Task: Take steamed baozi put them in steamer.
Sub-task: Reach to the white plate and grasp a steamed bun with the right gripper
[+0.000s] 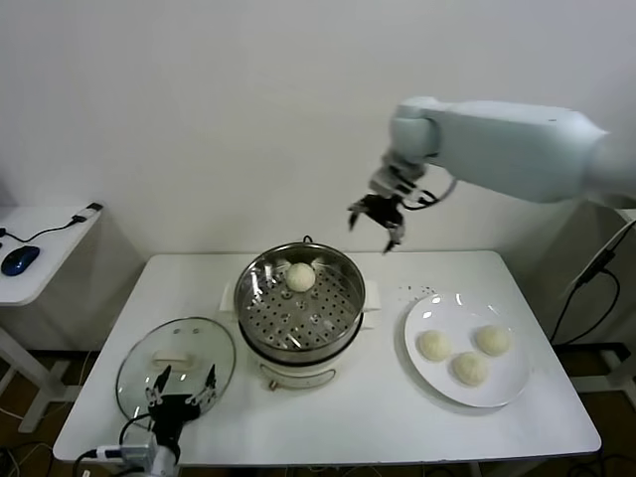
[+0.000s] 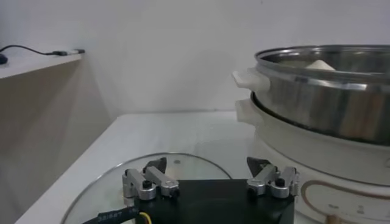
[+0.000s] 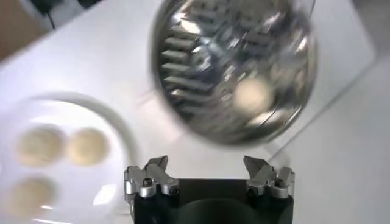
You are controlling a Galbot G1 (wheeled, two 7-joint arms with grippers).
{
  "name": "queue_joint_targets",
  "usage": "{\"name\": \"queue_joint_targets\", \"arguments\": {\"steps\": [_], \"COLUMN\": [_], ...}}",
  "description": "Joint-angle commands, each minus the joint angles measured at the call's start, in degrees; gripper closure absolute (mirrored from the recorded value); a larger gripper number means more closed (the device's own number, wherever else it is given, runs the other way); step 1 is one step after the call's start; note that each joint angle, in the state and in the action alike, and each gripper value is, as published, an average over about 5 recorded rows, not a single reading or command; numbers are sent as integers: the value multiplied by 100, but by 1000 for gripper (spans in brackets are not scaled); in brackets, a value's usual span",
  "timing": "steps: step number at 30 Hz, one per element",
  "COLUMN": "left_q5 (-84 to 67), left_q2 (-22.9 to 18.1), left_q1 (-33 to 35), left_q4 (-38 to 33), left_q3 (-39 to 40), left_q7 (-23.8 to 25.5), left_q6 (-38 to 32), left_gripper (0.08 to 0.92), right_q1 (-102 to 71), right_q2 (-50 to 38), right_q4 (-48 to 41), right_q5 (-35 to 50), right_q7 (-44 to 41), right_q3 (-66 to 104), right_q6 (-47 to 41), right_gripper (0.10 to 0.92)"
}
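Cream-white domed baozi: one [image 1: 300, 276] sits on the perforated tray of your shiny round steel steamer [image 1: 343, 313]; three [image 1: 468, 368] lie on the flat white plate [image 1: 507, 388]. Your right gripper [image 1: 376, 221] moves high over the table between the steamer and the plate, fingers spread, empty. Your left gripper [image 1: 180, 389] rests open over the round glass lid [image 1: 139, 363].

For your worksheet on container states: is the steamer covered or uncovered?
Uncovered. The steamer shows its perforated tray and one baozi; the glass lid lies flat on the table beside it.
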Motion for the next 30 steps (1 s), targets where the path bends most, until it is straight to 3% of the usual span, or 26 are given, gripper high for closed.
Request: {"name": "queue_joint_targets", "arguments": {"steps": [1, 16, 30], "left_q5": [-9, 47, 88], "left_q2": [0, -70, -61], "left_q1": [-9, 34, 31], "left_q4": [6, 8, 77], "left_q3": [-7, -88, -83], "left_q7": [-2, 29, 19], "left_q6": [-1, -30, -72], "left_gripper": [177, 177, 177], "right_q1": [340, -2712, -3481], "right_q2": [-2335, -2149, -1726], "right_q4": [1707, 1110, 103], "right_q5": [861, 62, -583], "right_q7": [764, 1473, 1588], "right_q3": [-1453, 521, 1546], "right_q6": [-2234, -3337, -3374], "right_gripper": [203, 203, 203]}}
